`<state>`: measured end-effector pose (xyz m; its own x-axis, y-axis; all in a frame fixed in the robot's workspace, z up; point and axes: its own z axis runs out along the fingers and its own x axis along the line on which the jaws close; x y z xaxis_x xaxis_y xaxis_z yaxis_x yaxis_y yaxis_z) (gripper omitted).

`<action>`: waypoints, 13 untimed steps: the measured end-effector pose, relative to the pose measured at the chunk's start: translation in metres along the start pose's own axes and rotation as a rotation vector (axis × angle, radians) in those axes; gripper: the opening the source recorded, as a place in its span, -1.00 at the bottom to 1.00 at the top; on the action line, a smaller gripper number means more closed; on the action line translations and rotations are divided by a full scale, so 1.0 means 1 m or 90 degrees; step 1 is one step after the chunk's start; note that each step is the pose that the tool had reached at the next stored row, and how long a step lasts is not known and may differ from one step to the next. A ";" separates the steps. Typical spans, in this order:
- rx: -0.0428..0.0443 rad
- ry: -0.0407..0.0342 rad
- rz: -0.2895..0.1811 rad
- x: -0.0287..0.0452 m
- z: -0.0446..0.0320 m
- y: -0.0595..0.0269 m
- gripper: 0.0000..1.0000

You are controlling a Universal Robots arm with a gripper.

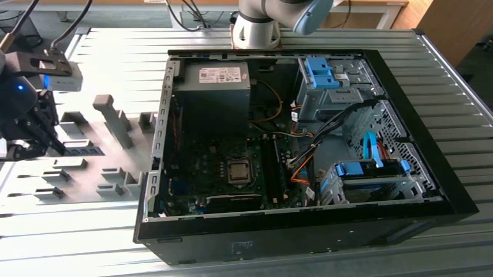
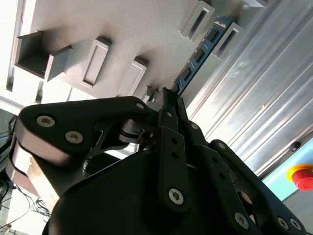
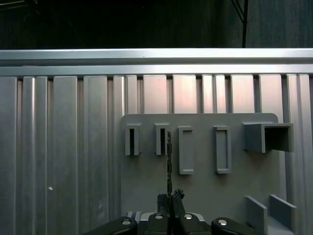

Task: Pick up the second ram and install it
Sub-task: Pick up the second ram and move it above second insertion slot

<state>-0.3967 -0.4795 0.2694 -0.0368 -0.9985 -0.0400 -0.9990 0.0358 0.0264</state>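
A ribbed metal table (image 1: 77,242) held an open computer case (image 1: 308,236) centre-right and a grey fixture plate (image 1: 81,176) at the exterior view's left. There the gripper (image 1: 55,149) was clamped on one end of the second ram (image 2: 203,54), seemingly just above the plate. Lifting it straight, without twisting, seemed wisest.

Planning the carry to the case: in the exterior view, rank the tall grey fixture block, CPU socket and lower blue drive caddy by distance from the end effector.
1. Tall grey fixture block, beside the end effector, which is shut on the second ram.
2. CPU socket, mid-motherboard inside the case.
3. Lower blue drive caddy, at the case's side toward the exterior view's right.
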 end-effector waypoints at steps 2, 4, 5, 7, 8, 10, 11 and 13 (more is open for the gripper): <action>0.0000 0.0000 0.000 0.0000 -0.0010 0.0000 -0.73; 0.0000 0.0000 0.000 -0.0001 -0.0019 0.0000 -0.73; 0.0000 0.0000 0.000 -0.0001 -0.0024 0.0001 -0.73; -0.0001 0.0000 0.000 -0.0001 -0.0034 0.0001 -0.73; 0.0000 0.0001 0.000 -0.0001 -0.0040 0.0001 -0.73; -0.0001 0.0001 0.000 -0.0002 -0.0051 0.0001 -0.73; -0.0001 0.0001 0.000 -0.0002 -0.0057 0.0001 -0.73; 0.0000 0.0000 0.000 -0.0003 -0.0068 0.0002 -0.73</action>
<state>-0.3967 -0.4795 0.2762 -0.0368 -0.9985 -0.0400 -0.9990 0.0357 0.0264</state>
